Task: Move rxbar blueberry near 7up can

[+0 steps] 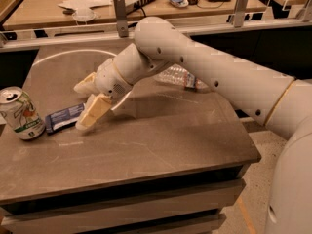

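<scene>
The 7up can (20,113) stands upright at the table's left edge, white and green with a silver top. The rxbar blueberry (63,117), a flat dark blue bar with pale lettering, lies flat on the table just right of the can, almost touching it. My gripper (84,105) is right of the bar, raised slightly off the table. Its two pale fingers (93,112) are spread apart and hold nothing. The lower finger overlaps the bar's right end in the view.
A clear plastic water bottle (184,78) lies on its side at the back of the table, partly behind my arm. The dark table (161,145) ends close to the can on the left. A cluttered desk with rails (73,4) stands behind.
</scene>
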